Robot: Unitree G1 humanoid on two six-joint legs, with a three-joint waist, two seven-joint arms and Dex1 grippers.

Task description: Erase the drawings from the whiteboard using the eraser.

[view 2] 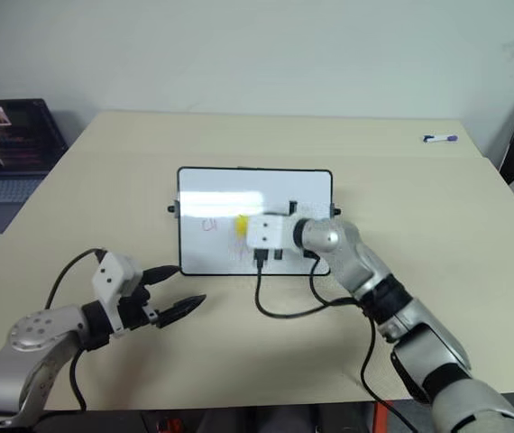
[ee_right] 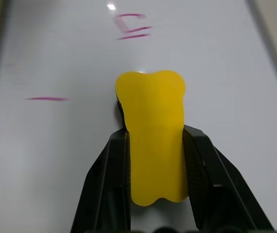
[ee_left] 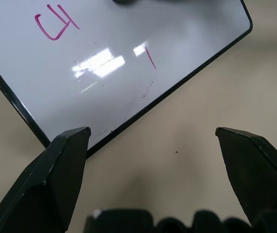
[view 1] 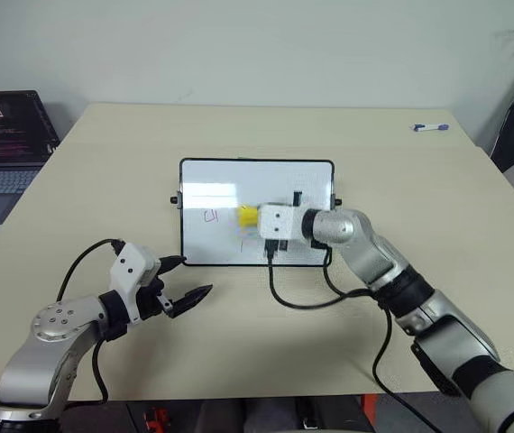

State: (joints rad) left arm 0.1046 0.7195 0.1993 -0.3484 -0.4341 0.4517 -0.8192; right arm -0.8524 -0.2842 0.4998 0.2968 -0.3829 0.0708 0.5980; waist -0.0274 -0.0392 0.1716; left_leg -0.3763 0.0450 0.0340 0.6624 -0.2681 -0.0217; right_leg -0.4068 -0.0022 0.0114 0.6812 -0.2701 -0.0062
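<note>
The right gripper [ee_right: 155, 145] clamps the yellow eraser [ee_right: 153, 131] over the whiteboard [view 1: 230, 185], seemingly touching it, right of the "CH" drawing [view 1: 210, 216]. The left gripper [view 1: 194, 280] hangs open nearby.

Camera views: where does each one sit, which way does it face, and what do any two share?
Left and right eye views: on the head, looking forward and down at the table and whiteboard; both arms show.
Left wrist view: on the left wrist, looking along the open left hand at the whiteboard's corner and a "CH" mark.
Right wrist view: on the right wrist, looking along the right hand, shut on the yellow eraser over the whiteboard.
Shared: both wrist views show the "CH" mark.
</note>
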